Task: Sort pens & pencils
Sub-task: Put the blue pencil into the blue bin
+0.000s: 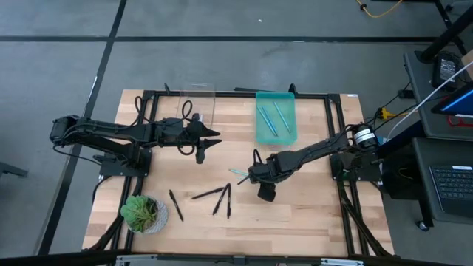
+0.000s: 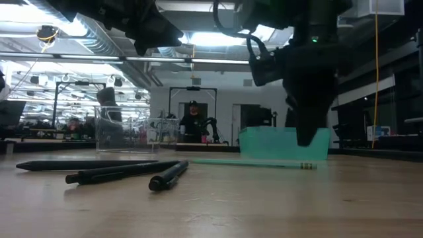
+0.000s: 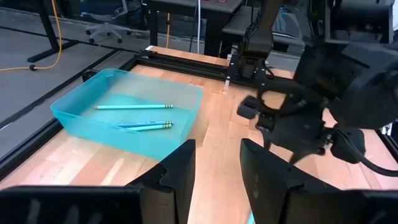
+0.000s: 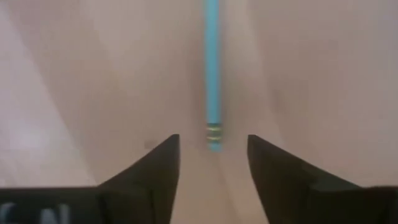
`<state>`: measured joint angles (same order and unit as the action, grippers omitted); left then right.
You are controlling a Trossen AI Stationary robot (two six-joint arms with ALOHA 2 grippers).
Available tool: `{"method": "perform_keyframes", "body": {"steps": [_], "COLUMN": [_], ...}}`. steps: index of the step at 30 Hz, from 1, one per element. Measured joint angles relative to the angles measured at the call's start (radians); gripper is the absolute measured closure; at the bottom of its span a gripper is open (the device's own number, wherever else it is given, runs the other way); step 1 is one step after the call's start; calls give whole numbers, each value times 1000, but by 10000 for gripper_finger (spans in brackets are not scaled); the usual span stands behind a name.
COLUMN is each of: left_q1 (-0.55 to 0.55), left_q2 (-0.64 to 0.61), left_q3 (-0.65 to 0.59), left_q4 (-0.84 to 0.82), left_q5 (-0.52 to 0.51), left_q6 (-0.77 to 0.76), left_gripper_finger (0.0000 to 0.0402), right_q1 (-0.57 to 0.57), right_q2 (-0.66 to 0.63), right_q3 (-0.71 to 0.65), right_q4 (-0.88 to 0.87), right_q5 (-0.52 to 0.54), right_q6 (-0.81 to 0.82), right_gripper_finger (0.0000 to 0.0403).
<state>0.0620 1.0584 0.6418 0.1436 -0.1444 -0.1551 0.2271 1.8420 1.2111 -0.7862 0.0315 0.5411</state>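
One light blue pencil (image 1: 238, 174) (image 2: 251, 162) lies flat on the wood table. My right gripper (image 1: 253, 177) (image 4: 213, 144) points down over its ferrule end (image 4: 213, 132), open, one finger on each side, touching nothing. Three more light blue pencils (image 3: 140, 116) lie in the teal bin (image 1: 276, 137) (image 3: 74, 115). Several black pens (image 1: 219, 198) (image 2: 119, 172) lie on the table toward the near edge, one (image 1: 175, 205) apart on the left. My left gripper (image 1: 214, 140) (image 3: 217, 162) hovers open, above the table near the clear box (image 1: 196, 103).
A small potted plant (image 1: 144, 214) stands at the near left corner. The clear box and the teal bin sit side by side at the far edge. A black frame (image 1: 336, 118) borders the table. Bare wood lies between the pens and the bins.
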Motion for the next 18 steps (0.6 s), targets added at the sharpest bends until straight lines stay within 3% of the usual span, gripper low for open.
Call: {"method": "perform_keyframes", "body": {"steps": [4,8,18], "left_q1": [0,0,0], "left_q2": [0,0,0], "left_q3": [0,0,0], "left_q4": [0,0,8], "left_q5": [0,0,0], "left_q6": [0,-1,-2], "left_gripper_finger": [281,281,281], "right_q1": [16,15,16], "right_q2": [0,2,23], "right_q3": [-51,-85,-134], "right_q4": [53,76,159], "right_q5": [-1,3,57], "right_q6": [5,6,30], "right_gripper_finger": [177,177,260]}}
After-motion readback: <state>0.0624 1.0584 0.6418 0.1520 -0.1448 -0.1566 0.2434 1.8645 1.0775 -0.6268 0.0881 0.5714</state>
